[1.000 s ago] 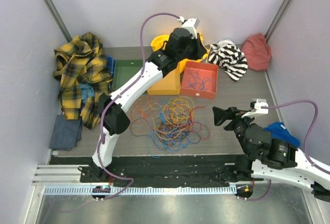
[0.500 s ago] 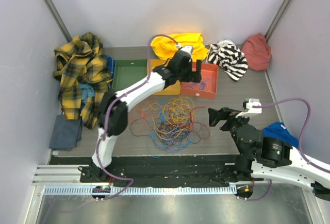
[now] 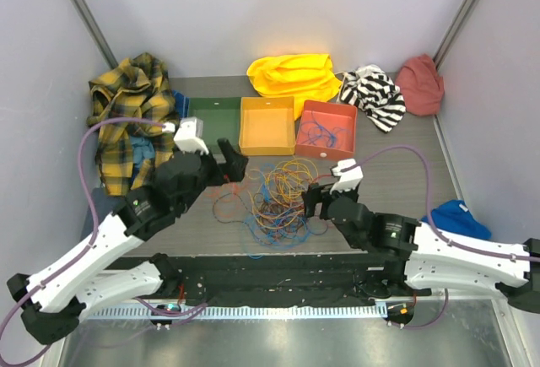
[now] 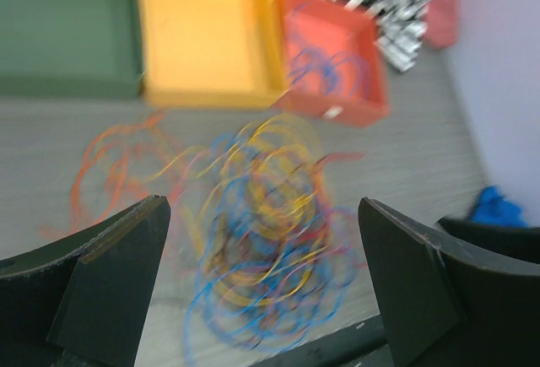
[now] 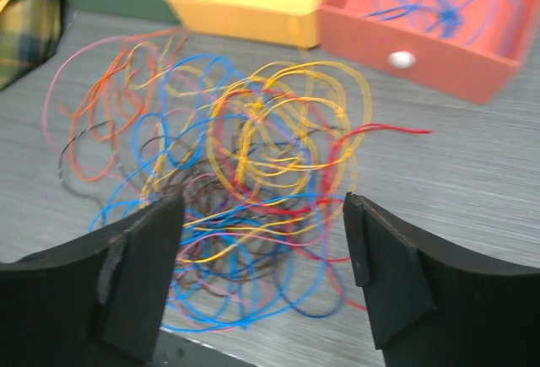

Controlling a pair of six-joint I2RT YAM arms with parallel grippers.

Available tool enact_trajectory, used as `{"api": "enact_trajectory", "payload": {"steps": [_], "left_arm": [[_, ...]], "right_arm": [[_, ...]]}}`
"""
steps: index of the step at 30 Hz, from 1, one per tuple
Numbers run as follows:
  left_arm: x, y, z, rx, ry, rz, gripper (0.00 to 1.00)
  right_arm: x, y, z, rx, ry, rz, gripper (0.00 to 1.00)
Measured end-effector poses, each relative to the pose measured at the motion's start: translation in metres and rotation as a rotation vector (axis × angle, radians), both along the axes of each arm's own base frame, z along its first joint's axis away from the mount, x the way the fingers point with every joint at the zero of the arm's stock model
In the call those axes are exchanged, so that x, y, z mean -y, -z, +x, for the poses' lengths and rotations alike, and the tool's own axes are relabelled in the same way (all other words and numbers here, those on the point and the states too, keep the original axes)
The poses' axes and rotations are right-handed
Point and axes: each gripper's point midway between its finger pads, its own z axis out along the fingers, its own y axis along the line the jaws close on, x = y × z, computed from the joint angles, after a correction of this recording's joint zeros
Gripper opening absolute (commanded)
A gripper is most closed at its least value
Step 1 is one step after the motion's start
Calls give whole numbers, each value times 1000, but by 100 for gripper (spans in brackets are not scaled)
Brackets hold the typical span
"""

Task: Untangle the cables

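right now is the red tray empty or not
Not empty: loops of blue cable lie inside the red tray, seen from the right wrist.

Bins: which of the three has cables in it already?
The red bin, rightmost in the row: blue cables lie inside it. The orange-yellow middle bin and the green left bin show none.

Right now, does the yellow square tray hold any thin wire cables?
No, inside the yellow square tray only its plain floor shows.

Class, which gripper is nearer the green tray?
Left. The left gripper sits just in front of the green tray, by its right corner; the right gripper is farther right, at the right edge of the cables.
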Motion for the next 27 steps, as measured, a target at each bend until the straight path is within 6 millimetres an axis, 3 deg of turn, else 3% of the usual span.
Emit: {"api": "enact_trajectory", "payload": {"steps": [2,5,6,9,11,12,14,15,18,23,27], "left_arm": [[-16,31,-13,-58,-21,36,100],[-33,63,-26,-127,-48,76,100],[-38,67,-29,-137,-57,78,100],[-53,71,-39,-153,-93,60,100],[-62,70,-45,-158,-119,38,100],[-66,73,-47,-163,-131,35,100],[-74,78,-52,-174,-151,26,100],[-78,83,-55,-182,-163,25,100],[-85,103,-61,-217,-182,46,100],[-91,122,-66,-255,-194,81,100],[-92,125,-66,-262,-207,78,100]], "right_arm": [[-19,8,1,-19,-39,-7,72],[-45,30,3,-62,-92,-66,51],[-54,38,3,-79,-112,-83,37],[-85,57,5,-129,-166,-125,26],[-105,64,4,-159,-206,-123,30],[-115,67,3,-172,-231,-113,40],[-128,69,-3,-190,-276,-93,47],[-132,70,-6,-197,-292,-86,54],[-148,72,-20,-211,-357,-85,61],[-177,80,-49,-232,-468,-135,62],[-198,101,-65,-259,-527,-214,59]]}}
